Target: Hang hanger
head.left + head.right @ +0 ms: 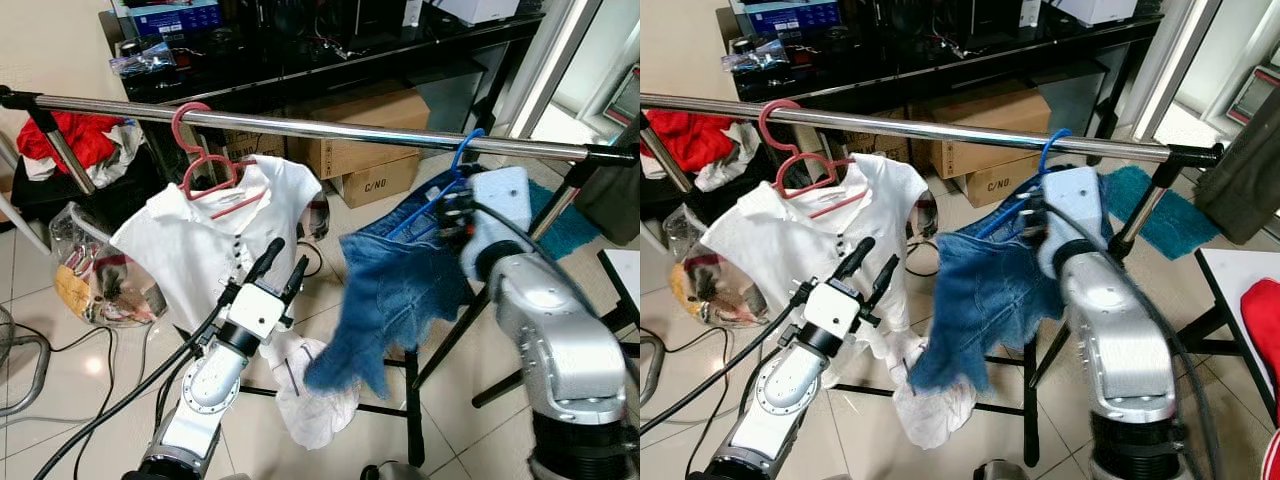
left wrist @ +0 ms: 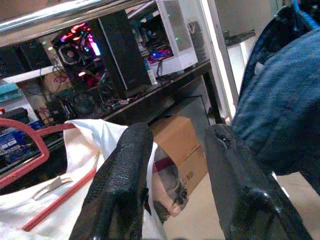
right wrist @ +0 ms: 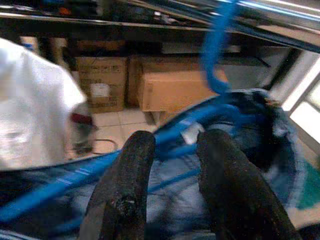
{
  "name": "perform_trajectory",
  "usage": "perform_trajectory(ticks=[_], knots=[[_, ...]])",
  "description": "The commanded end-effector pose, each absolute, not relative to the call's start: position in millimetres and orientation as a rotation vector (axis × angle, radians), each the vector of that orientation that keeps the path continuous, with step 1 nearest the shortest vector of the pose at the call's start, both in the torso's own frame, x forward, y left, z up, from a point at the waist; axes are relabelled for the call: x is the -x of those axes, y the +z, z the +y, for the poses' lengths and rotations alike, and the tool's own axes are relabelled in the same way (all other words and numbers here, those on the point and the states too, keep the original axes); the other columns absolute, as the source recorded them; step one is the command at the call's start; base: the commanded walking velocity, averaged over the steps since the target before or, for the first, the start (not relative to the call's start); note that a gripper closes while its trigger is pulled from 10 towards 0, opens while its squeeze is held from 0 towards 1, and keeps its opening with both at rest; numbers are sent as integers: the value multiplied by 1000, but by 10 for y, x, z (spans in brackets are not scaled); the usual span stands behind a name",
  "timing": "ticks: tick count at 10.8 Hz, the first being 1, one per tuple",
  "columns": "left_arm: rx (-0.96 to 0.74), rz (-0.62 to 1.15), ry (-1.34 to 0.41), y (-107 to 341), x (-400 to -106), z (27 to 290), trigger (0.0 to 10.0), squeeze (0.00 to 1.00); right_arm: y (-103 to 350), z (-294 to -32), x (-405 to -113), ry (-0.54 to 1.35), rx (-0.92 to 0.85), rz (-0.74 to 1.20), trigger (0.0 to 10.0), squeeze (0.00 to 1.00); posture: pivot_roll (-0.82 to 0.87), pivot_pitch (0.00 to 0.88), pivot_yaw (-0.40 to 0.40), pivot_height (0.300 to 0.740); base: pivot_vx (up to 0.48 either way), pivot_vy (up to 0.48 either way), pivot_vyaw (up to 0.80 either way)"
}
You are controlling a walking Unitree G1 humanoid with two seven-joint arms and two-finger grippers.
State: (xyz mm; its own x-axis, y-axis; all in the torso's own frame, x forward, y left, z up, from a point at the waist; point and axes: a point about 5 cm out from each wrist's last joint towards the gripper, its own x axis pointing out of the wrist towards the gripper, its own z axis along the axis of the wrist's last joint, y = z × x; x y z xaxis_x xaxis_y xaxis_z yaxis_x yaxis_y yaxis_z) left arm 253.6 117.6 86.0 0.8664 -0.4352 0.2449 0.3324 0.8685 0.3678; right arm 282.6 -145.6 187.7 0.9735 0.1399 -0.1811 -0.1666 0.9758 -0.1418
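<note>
Closest to the camera are the two silver arms at the bottom of the head views. Left gripper [image 1: 280, 262] sits low-centre, its black fingers spread and empty, aimed up at the white shirt [image 1: 210, 235]. Right gripper [image 1: 455, 215] is up at centre-right, jammed against the blue hanger [image 1: 455, 170] and the denim shorts [image 1: 395, 290] on it. Pretty sure its fingers are open and empty, since the right wrist view shows the hanger's blue bars running beyond the two fingers [image 3: 125, 195].

The hanger's hook looks looped over the chrome rail [image 1: 330, 128] near the right end. Hard to say whether it's fully seated.

Stuff only the wrist views give you: the left wrist one looks past its own fingers at a PC with pink lighting [image 2: 80, 47] on the black desk [image 2: 165, 90], which the head views don't show lit up. The right wrist view shows the blue hook up close.

Around it: the shirt hangs on a pink hanger [image 1: 200, 160] upper left, red clothes [image 1: 65, 135] are piled far left, and cardboard boxes [image 1: 365, 150] sit under the desk behind the rail. One box reads "C/NO". White cloth [image 1: 310, 395] lies on the floor below the shorts.
</note>
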Motion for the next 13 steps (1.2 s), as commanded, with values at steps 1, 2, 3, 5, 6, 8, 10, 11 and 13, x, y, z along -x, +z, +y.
perform_trajectory(ticks=[1, 2, 3, 5, 6, 8, 10, 11, 13], knots=[[-333, -336, -418, 863, -2537, 1152, 10000, 0, 1913, -1371, -2813, 201, 156, 164, 10000, 0, -29, 46, 8, 740, 0, 0, 0], [-334, -336, -420, 865, -2547, 1141, 10000, 0, 1744, -1332, -2795, 226, 184, 218, 10000, 0, -22, 46, 6, 740, 0, 0, 0], [-334, -337, -419, 868, -2550, 1141, 10000, 0, 1670, -1370, -2798, 213, 206, 249, 10000, 0, -20, 45, 6, 740, 0, 0, 0], [-338, -335, -415, 861, -2539, 1157, 10000, 0, 1615, -1630, -2879, 71, 284, 288, 10000, 0, -16, 42, 9, 740, 0, 0, 0], [-338, -335, -415, 860, -2538, 1159, 10000, 0, 1619, -1663, -2890, 55, 292, 290, 10000, 0, -16, 42, 9, 740, 0, 0, 0], [-340, -336, -415, 865, -2551, 1161, 10000, 0, 1683, -1718, -2931, 29, 318, 268, 10000, 0, -19, 40, 11, 740, 0, 0, 0], [-341, -342, -418, 878, -2559, 1156, 10000, 0, 1736, -1782, -2951, -5, 356, 248, 10000, 0, -21, 37, 14, 740, 0, 0, 0], [-342, -342, -421, 876, -2556, 1153, 10000, 0, 1770, -1794, -2968, -11, 359, 234, 10000, 0, -23, 37, 15, 740, 0, 0, 0], [-342, -343, -423, 875, -2554, 1137, 10000, 0, 1712, -1799, -2971, -9, 392, 253, 10000, 0, -17, 36, 9, 740, 0, 0, 0]])
